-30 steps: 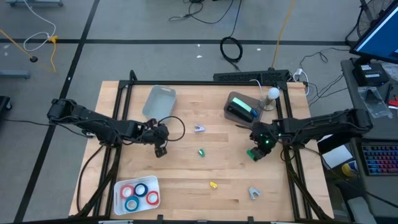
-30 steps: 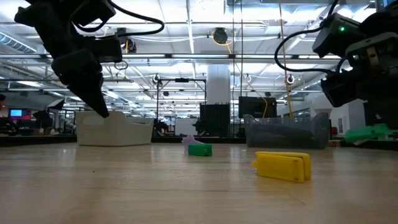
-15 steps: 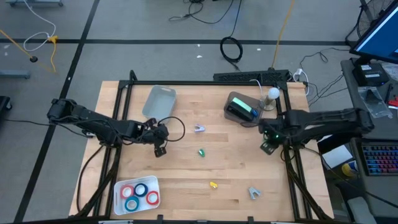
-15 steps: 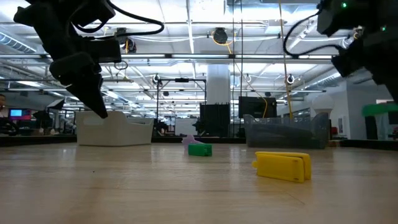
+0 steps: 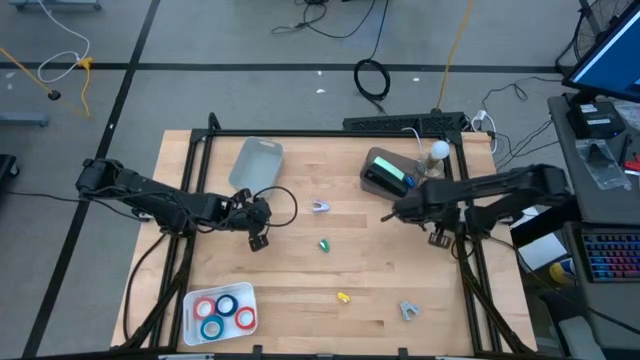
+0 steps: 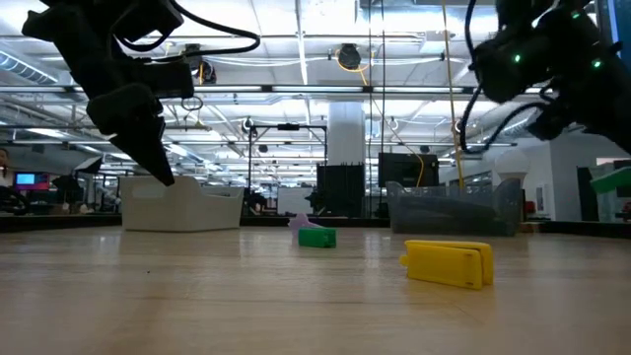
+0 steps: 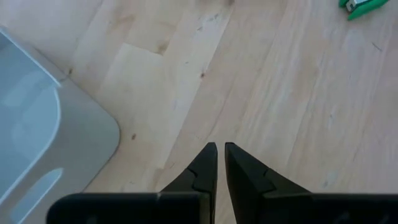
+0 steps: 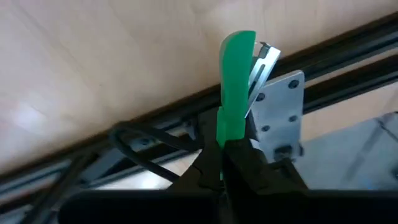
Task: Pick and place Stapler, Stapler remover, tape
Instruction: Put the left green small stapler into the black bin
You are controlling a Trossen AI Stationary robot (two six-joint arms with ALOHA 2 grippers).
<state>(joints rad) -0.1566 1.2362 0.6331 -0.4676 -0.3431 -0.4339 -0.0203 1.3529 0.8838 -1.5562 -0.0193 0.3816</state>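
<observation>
the right claw [image 8: 221, 163] is pinched tight on a green stapler [image 8: 235, 93], which stands up out of the fingers with its metal underside showing. compared with a second ago the right arm has swung the stapler away from the spot on the worktop [image 5: 300, 280] where it hung low, and now carries it over the black frame rail at the worktop's right edge; in the low view only a green sliver [image 6: 613, 179] shows at the far right. judging from that, the pick is done and the carry is under way, probably toward the grey bin [image 5: 388, 172] at the back right.

the left claw [image 7: 221, 163] is nearly closed and holds nothing, waiting above bare wood beside a pale tray [image 7: 37, 137].

still lying loose: a small green stapler [image 5: 324, 243], a yellow one [image 5: 343, 297], a pale remover [image 5: 320, 206] and a grey remover [image 5: 408, 310]. the tape [image 5: 224, 310] sits in the white tray [image 5: 200, 330] at the front left.
</observation>
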